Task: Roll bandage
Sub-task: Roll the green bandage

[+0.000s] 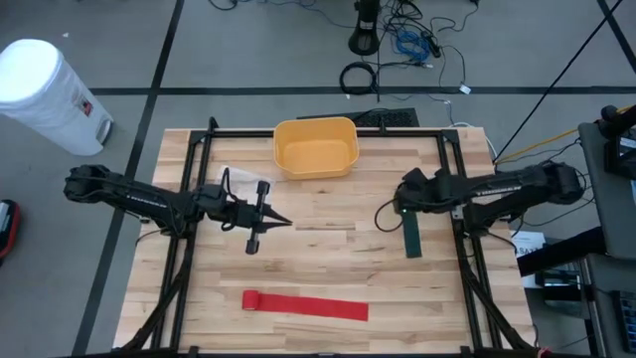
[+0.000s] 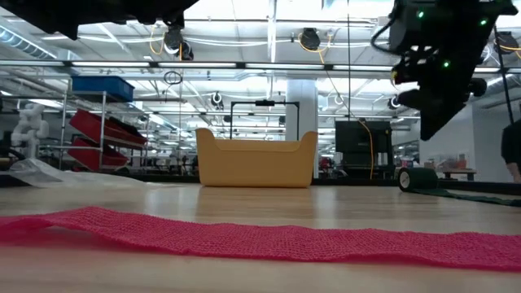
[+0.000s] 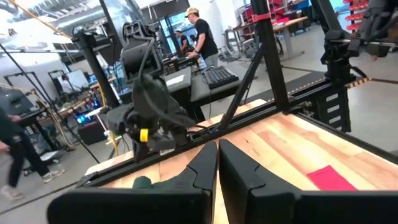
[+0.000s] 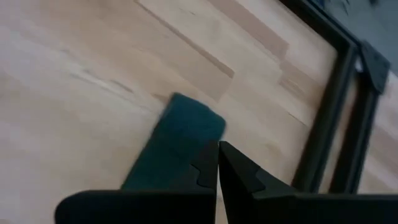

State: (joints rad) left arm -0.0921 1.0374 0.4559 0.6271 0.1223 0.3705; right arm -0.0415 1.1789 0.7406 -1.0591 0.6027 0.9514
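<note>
A red bandage [image 1: 305, 306] lies flat and unrolled near the table's front edge; it fills the foreground of the low view [image 2: 244, 236]. A dark green bandage [image 1: 411, 237] lies at the right as a short strip with a small roll [image 2: 417, 179] at one end. My right gripper [image 1: 405, 204] hangs shut just above it, slanting down, with the green strip [image 4: 180, 140] under its fingertips [image 4: 217, 152]. My left gripper [image 1: 283, 221] is shut, level over the table's middle, and points toward the right arm [image 3: 149, 112].
A yellow bin [image 1: 316, 147] stands at the far middle edge. Clear plastic wrapping [image 1: 238, 179] lies beside the left arm. A black frame [image 1: 457, 179] runs around the table. People stand in the room beyond [image 3: 199, 37].
</note>
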